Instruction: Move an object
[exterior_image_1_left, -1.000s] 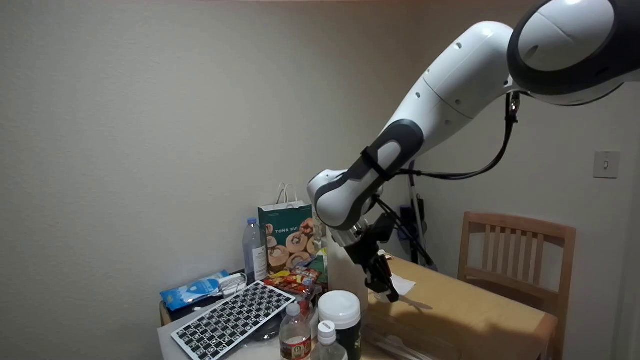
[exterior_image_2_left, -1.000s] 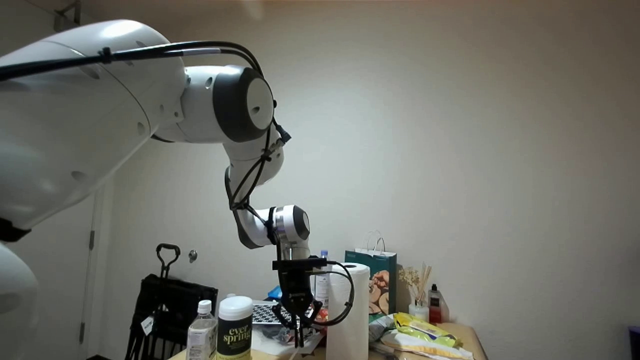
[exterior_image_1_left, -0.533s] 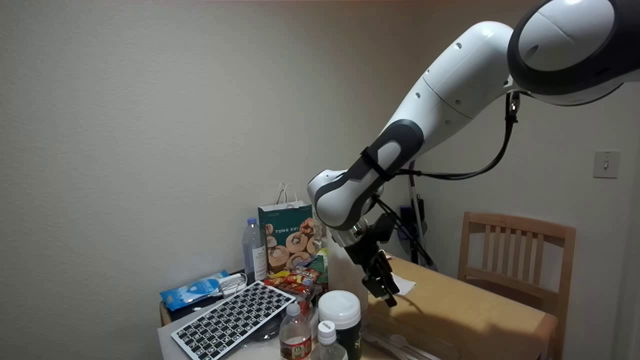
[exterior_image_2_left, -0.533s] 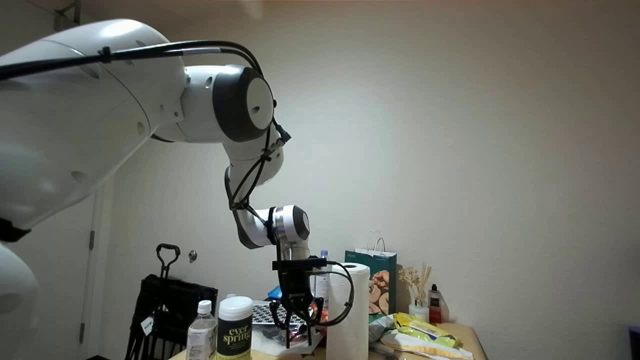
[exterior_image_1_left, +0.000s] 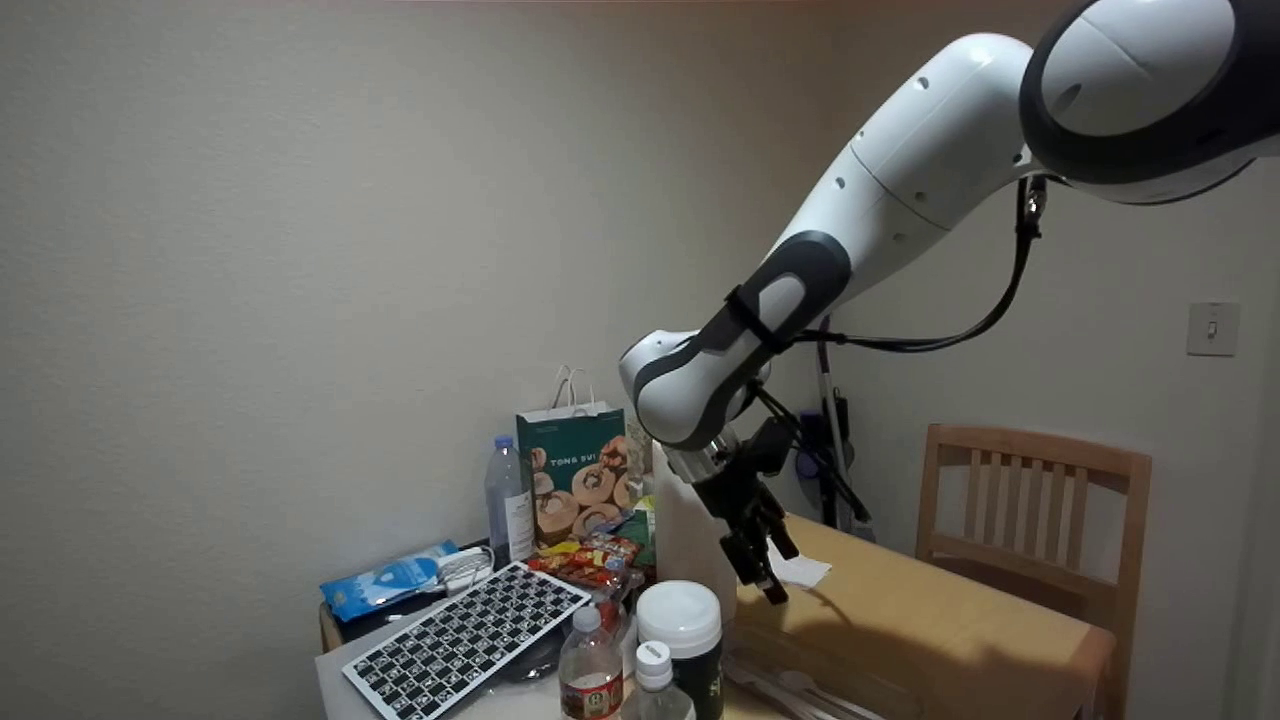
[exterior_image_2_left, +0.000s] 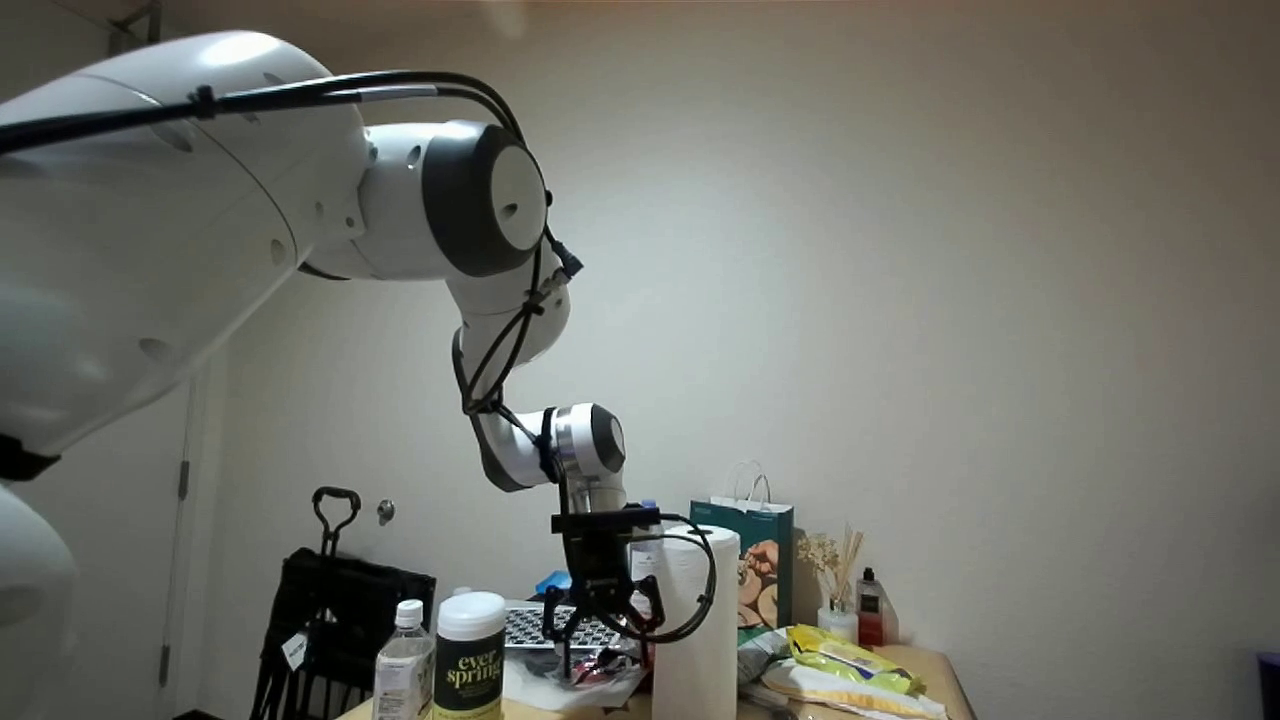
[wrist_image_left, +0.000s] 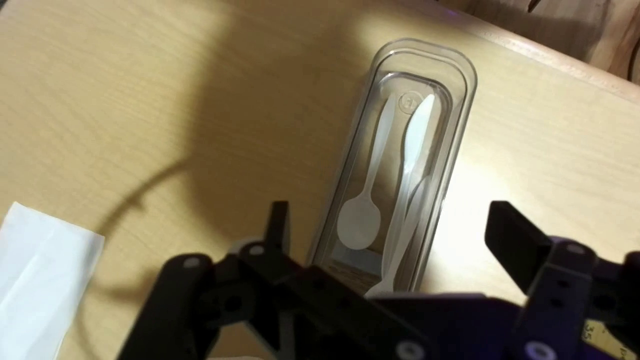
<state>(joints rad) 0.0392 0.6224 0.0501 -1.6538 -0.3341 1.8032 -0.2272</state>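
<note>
Wrist view: a spoon (wrist_image_left: 359, 222), a knife (wrist_image_left: 419, 132) at its three o'clock and a third utensil (wrist_image_left: 412, 220), partly hidden, lie in a clear box (wrist_image_left: 425, 60); the task's object is presumably one of these, though which cannot be told. The end effector (wrist_image_left: 389, 220) is spread above them, fingers (wrist_image_left: 515, 245) astride the box and holding nothing. Beneath is the bench (wrist_image_left: 125, 90), with white paper (wrist_image_left: 45, 280) toward eight o'clock. Judged step: release done, withdrawal in hand; the next move calls for a straight rise clear of the rim. Against one second earlier, both exterior views show the fingers parted and the arm (exterior_image_1_left: 890, 180) slightly higher.
</note>
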